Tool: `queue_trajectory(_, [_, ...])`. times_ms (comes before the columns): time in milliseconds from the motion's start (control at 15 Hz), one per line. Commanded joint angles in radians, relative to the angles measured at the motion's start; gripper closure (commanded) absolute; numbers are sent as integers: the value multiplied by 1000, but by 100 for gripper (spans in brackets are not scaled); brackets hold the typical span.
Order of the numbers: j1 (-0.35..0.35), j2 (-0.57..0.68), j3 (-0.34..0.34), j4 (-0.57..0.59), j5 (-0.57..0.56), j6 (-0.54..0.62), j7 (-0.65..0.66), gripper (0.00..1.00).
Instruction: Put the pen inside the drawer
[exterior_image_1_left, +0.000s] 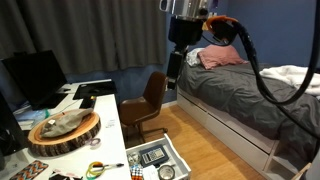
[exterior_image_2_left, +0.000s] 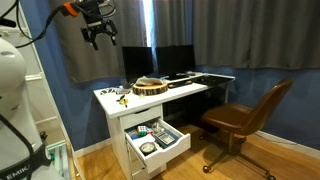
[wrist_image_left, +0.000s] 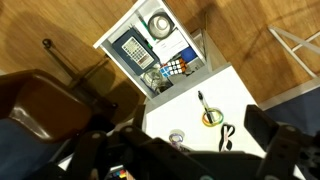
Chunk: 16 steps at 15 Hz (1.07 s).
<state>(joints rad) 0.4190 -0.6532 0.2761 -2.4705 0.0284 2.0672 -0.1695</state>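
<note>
In the wrist view, the pen (wrist_image_left: 201, 101) lies flat on the white desk (wrist_image_left: 238, 97). Its long axis runs roughly from 11 to 5 o'clock, and its lower end meets the yellow-green tape ring (wrist_image_left: 211, 118). The open drawer (wrist_image_left: 188, 50) lies towards 11 o'clock from the pen, apart from it. The gripper (exterior_image_2_left: 99, 40) hangs high above the desk, its fingers spread and holding nothing.
</note>
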Motion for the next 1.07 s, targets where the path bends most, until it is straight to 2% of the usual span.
queue_trajectory(0, [1, 6, 0, 3, 0, 0, -7, 0])
queue_trajectory(467, [1, 9, -3, 3, -1, 2, -20, 0])
queue_trajectory(667, [40, 101, -4, 32, 8, 105, -116, 0])
queue_trajectory(1000, [121, 286, -26, 40, 47, 365, -300, 0])
